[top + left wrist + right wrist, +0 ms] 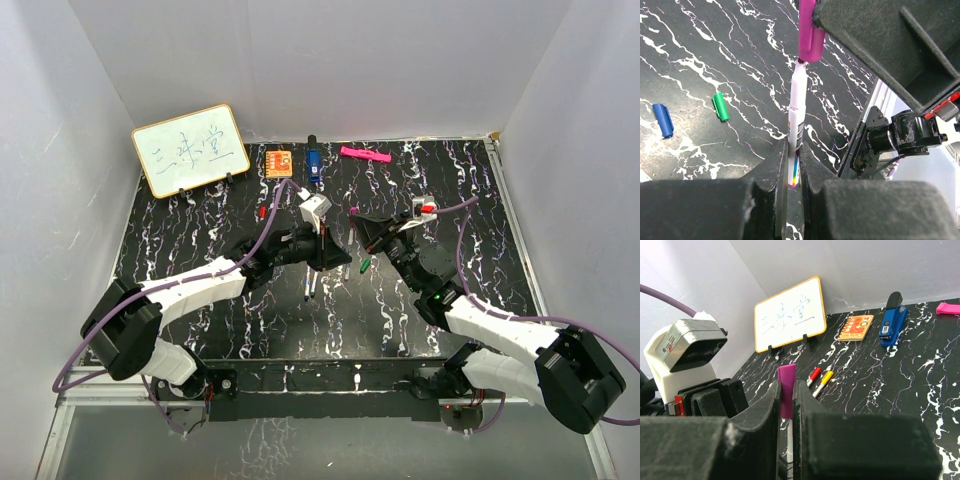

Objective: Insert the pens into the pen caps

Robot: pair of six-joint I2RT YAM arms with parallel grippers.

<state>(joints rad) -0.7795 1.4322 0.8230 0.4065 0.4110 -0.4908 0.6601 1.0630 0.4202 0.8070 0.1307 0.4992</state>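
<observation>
My left gripper is shut on a white-barrelled pen and holds it above the table. Its tip meets the mouth of a purple cap; I cannot tell how deep it sits. My right gripper is shut on that purple cap, with the pen's barrel showing below it. The two grippers meet over the table's middle. A green cap and a blue cap lie loose on the table. A red-capped pen and a yellow-capped pen lie side by side.
Two more pens lie just in front of the left gripper. A whiteboard stands at the back left. An orange notebook, a blue stapler and a flat pink object lie along the back edge. White walls enclose the table.
</observation>
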